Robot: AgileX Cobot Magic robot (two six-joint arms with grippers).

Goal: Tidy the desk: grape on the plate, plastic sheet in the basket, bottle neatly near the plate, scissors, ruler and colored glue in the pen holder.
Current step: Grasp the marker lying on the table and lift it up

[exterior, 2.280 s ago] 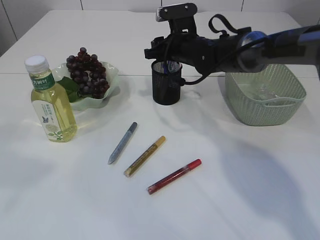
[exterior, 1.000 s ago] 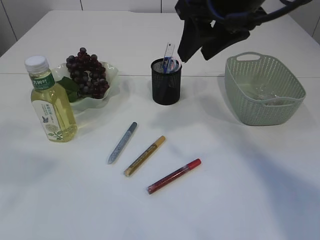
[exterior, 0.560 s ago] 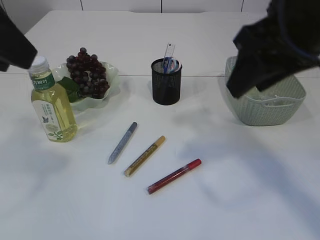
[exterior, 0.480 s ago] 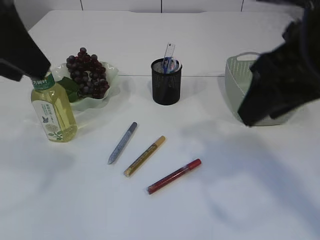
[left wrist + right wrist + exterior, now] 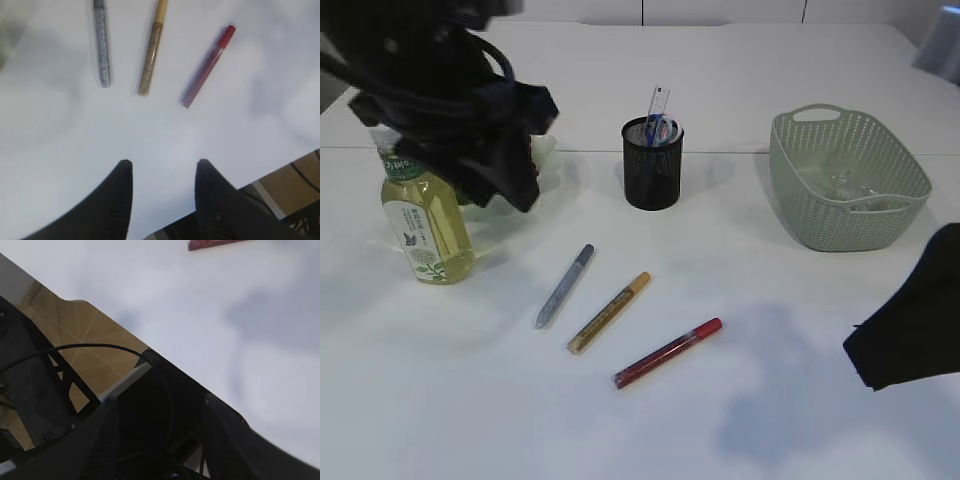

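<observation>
Three colored glue pens lie mid-table: silver (image 5: 565, 285), gold (image 5: 609, 311) and red (image 5: 667, 352). In the left wrist view they show as silver (image 5: 101, 45), gold (image 5: 152, 50) and red (image 5: 207, 67), ahead of my open, empty left gripper (image 5: 163, 165). The left arm (image 5: 450, 100) hangs blurred over the plate (image 5: 544, 155), hiding the grape. The bottle (image 5: 425, 225) stands upright beside it. Scissors (image 5: 662, 129) and a clear ruler (image 5: 658, 100) stand in the black pen holder (image 5: 652, 170). The plastic sheet (image 5: 848, 186) lies in the basket (image 5: 845, 215). My right gripper (image 5: 160, 410) is open and empty past the table's edge.
The right arm (image 5: 910, 335) hovers above the table's front right corner. In the right wrist view the table's edge, the floor and the robot's frame (image 5: 50, 390) show below, with the tip of the red pen (image 5: 215, 244) at the top.
The right arm left the pen holder, where the ruler now stands, and swung back to the front right. The left arm came in from the left over the plate.
</observation>
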